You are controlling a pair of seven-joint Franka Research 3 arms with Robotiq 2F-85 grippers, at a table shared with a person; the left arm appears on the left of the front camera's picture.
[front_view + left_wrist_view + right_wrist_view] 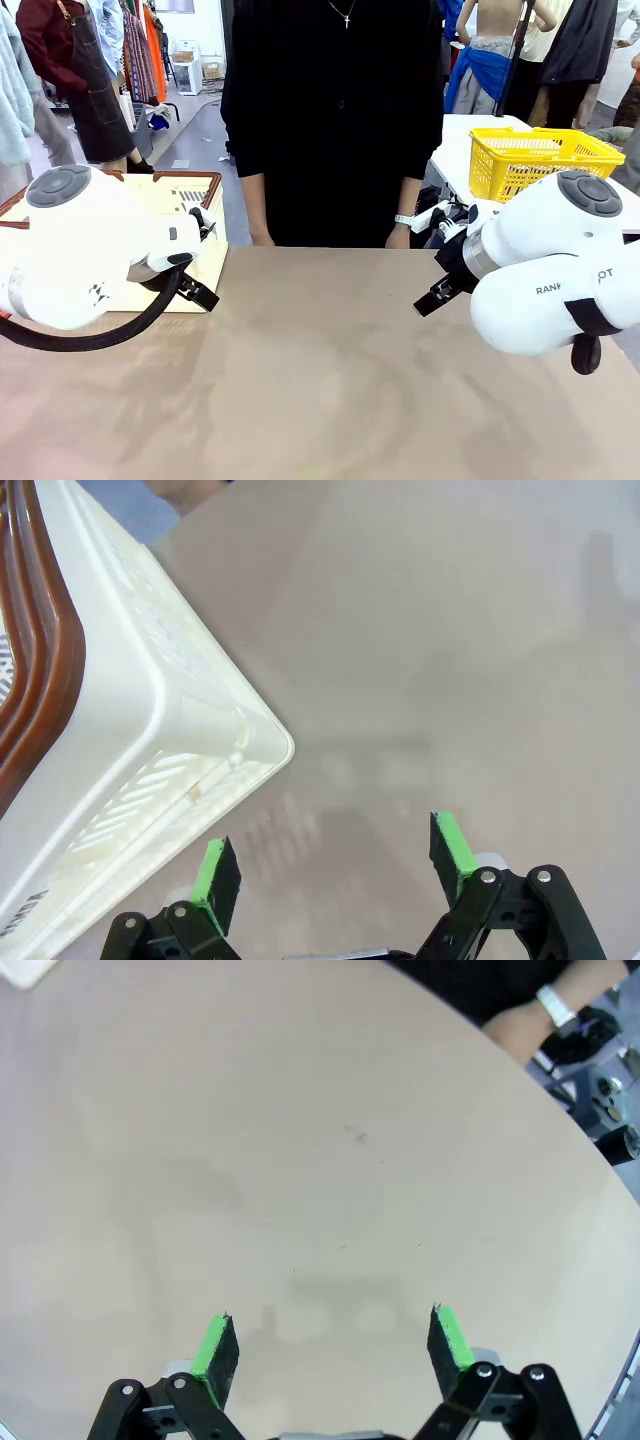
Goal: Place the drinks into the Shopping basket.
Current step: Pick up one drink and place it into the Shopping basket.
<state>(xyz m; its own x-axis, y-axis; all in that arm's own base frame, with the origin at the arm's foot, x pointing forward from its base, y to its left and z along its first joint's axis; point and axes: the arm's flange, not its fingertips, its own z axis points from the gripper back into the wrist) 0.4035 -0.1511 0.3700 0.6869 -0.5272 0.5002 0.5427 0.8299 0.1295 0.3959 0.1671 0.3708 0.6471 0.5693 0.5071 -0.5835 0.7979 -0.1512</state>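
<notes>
**Shopping basket stands at far left corner as both grippers hang open over table**

Shopping basket (pixel 212 262), cream-white with slotted walls and a brown rim, stands on the far left corner of the tan table (pixel 320 390), partly hidden in the front view behind the robot's white left arm (pixel 90 245). In the left wrist view, a rounded corner of the basket (pixel 150 730) lies just beside the left gripper (pixel 335 855). That gripper's green-padded fingers (pixel 212 872) are spread wide apart, with only bare tabletop between them. The brown handles show folded along the rim at the edge of that view.

The right arm (pixel 545 265) comes in from the table's right side. The right gripper (pixel 332 1338) looks down on the middle of the table with its jaws likewise wide apart and nothing between the green pads (pixel 447 1335); it touches nothing.

A person in black (pixel 335 120) stands at the far edge of the table, with both hands down at that edge. One wrist carries a watch (pixel 403 219), which also appears near the far edge in the right wrist view (pixel 552 1005). Behind the right arm, off the table, a yellow mesh-sided basket (pixel 540 160) sits on a separate white surface (pixel 455 150).
</notes>
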